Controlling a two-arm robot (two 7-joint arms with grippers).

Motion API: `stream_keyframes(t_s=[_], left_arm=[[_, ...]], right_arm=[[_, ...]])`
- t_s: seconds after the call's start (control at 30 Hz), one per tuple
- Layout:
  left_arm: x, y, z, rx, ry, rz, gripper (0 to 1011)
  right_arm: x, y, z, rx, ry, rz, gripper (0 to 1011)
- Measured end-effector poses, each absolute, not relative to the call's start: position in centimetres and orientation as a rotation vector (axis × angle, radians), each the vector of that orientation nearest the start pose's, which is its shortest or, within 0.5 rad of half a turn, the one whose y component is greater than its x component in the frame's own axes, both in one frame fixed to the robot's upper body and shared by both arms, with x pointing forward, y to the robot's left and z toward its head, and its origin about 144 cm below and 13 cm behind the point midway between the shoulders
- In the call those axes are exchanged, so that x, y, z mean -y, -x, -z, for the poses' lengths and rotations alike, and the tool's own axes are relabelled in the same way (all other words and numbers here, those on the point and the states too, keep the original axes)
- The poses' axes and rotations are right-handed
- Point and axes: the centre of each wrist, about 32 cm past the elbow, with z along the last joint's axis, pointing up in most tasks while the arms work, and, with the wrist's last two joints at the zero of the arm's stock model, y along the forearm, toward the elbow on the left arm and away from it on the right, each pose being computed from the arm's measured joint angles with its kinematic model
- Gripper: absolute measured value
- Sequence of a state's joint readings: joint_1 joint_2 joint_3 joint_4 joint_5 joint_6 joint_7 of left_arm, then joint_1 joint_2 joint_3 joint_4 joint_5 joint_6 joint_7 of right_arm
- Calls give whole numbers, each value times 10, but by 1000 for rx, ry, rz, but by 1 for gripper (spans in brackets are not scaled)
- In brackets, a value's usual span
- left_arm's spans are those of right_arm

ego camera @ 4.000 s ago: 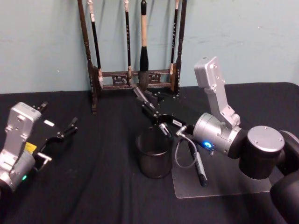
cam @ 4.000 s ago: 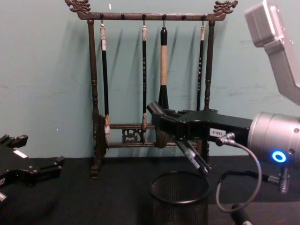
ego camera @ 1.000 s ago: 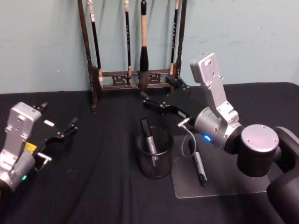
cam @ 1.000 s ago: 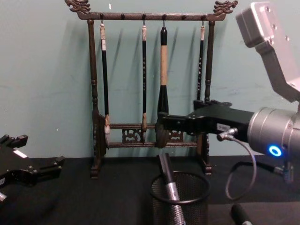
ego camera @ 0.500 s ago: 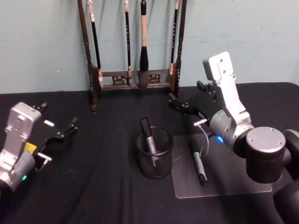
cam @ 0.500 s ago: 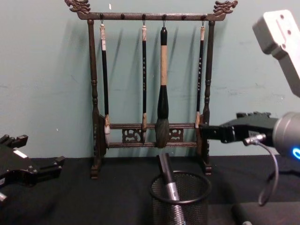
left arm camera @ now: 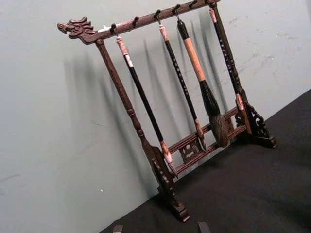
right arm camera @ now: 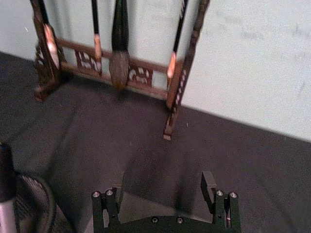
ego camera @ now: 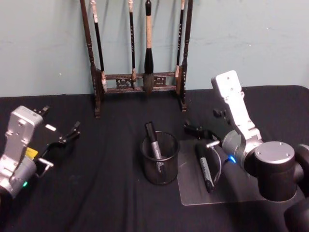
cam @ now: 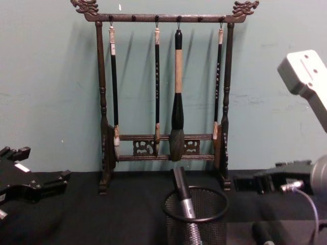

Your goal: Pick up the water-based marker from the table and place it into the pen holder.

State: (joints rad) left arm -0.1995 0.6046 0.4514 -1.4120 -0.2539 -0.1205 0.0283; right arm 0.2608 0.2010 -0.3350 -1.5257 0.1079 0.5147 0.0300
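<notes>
Head view: marker (ego camera: 153,144) leans inside pen holder (ego camera: 164,175). Right gripper (ego camera: 200,121) beside it, jaws apart, empty. Left gripper (ego camera: 62,118) parked, jaws apart.

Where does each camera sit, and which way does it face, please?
Head view: high, looking down on the table; left gripper and right gripper flank the pen holder.
Chest view: low, looking level at the brush rack; both grippers at its edges.
Left wrist view: faces the rack; own fingertips show.
Right wrist view: faces the rack; own open fingers show.
Shared: all four see the rack.
</notes>
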Motion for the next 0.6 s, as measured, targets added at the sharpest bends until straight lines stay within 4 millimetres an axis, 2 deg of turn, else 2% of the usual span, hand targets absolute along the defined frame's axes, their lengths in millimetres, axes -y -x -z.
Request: stream_keyframes(t_s=[0.6], left_arm=[[-310,-489,-1140,285,-304,-1248,1001]], right_arm=[[178,-508,-1194,-280,501,1289,1000]])
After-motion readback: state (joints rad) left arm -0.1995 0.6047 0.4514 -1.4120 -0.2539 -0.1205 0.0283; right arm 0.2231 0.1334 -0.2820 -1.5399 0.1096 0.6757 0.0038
